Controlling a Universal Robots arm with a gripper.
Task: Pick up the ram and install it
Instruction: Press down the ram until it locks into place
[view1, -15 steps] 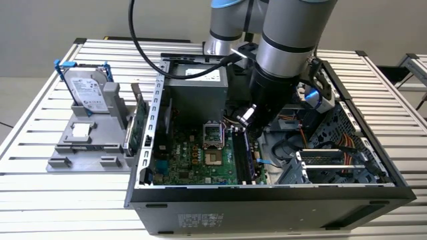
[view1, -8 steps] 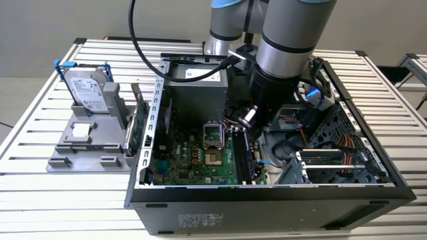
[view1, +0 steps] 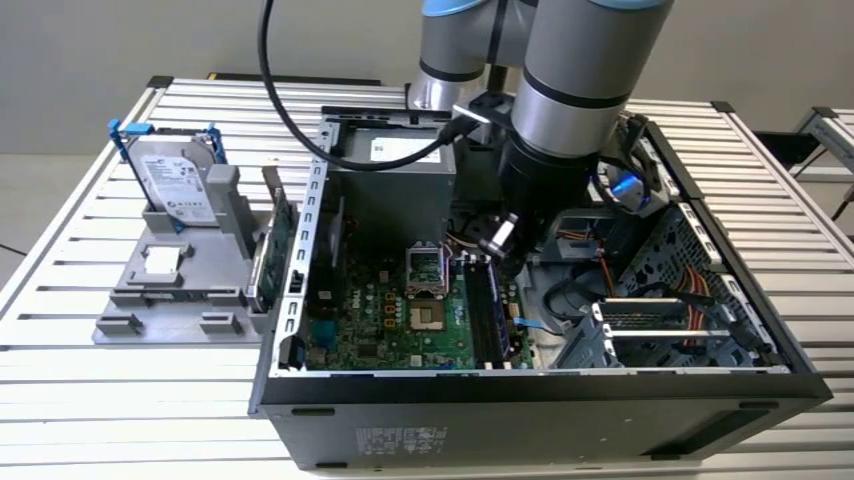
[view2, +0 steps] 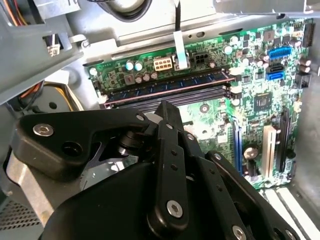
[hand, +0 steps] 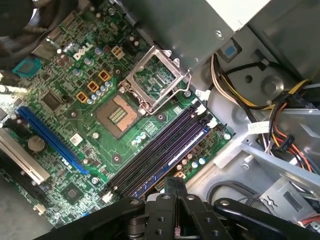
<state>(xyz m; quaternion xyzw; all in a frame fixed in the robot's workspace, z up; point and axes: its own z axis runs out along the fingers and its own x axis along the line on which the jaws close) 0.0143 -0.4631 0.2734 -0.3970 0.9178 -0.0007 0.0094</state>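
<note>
Second wrist view: thin bluish ram (view2: 167, 82) strip seated in slot.

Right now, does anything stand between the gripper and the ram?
Nothing visible does. In the first wrist view the gripper hangs just above the memory slots, and the ram sits in the outermost slot. The space between them is open and no cable crosses it.

The arm (view1: 567, 60) is chunky grey tubing with a light blue cap up top, and a black cable (view1: 287, 100) loops off it. The tool (view2: 165, 165) is all matte black linkage bars with silver screws.
</note>
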